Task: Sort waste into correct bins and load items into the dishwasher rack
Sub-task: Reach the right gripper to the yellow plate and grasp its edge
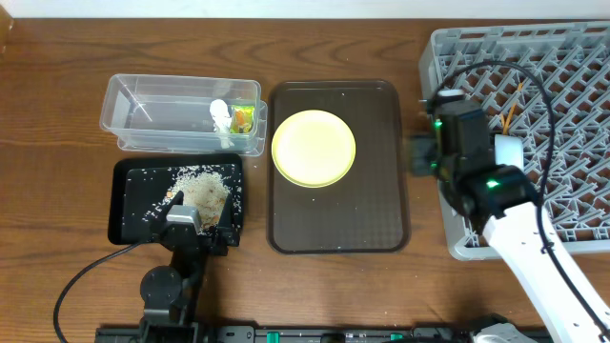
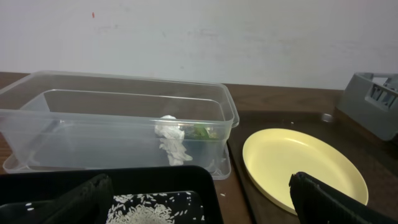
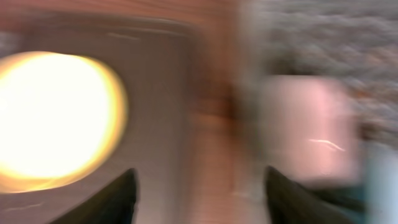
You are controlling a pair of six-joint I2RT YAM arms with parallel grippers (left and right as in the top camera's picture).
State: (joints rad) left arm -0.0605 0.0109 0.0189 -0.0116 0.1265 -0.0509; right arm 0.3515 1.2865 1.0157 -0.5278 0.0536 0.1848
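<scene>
The clear tub point(image 1: 143, 119) holds the white scrap point(image 1: 220, 114) and the green-and-orange wrapper point(image 1: 243, 118); both also show in the left wrist view point(image 2: 171, 140), point(image 2: 202, 132). The black tray point(image 1: 129, 205) holds rice crumbs point(image 1: 202, 191). My left gripper point(image 1: 198, 217) is open and empty over the tray's front edge point(image 2: 205, 208). The yellow plate point(image 1: 314, 148) lies on the brown serving tray point(image 1: 381, 210). My right gripper point(image 1: 417, 154) is open and empty at the rack's point(image 1: 572, 57) left wall. Chopsticks point(image 1: 510, 114) lie in the rack. The blurred right wrist view shows a pinkish bowl point(image 3: 308, 124).
A pale item point(image 1: 507, 151) shows in the rack beside my right arm; I cannot tell what it is. A cable loops over the rack. One loose crumb point(image 2: 223, 194) lies on the table between the black tray and the serving tray.
</scene>
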